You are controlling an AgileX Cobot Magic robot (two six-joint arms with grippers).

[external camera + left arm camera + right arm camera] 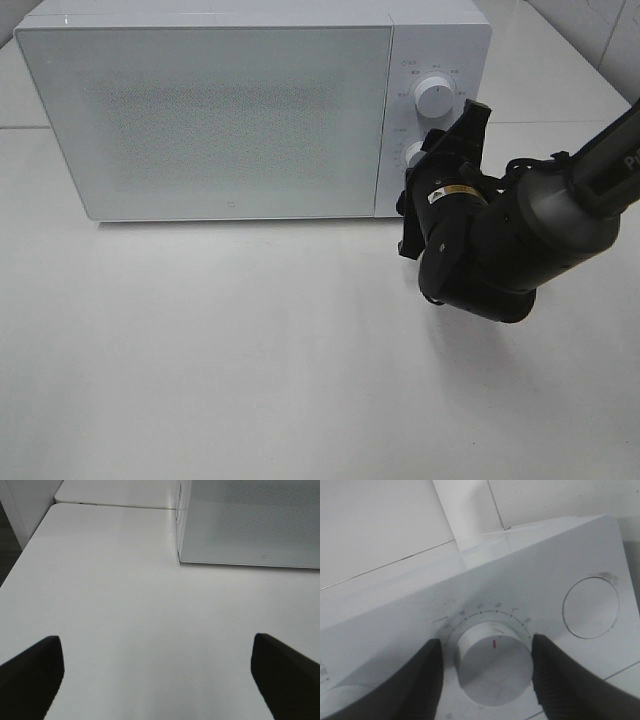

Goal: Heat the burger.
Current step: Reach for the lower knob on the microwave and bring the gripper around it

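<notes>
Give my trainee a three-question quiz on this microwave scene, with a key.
1. True or false: the microwave door is shut.
2. Fill in (upper or lower): of the two knobs on the panel, the right gripper has its fingers either side of the ____ knob.
3. Pick one: the left gripper is A) open above the table; B) shut on a plate; C) holding the burger.
Key: 1 true; 2 lower; 3 A.
</notes>
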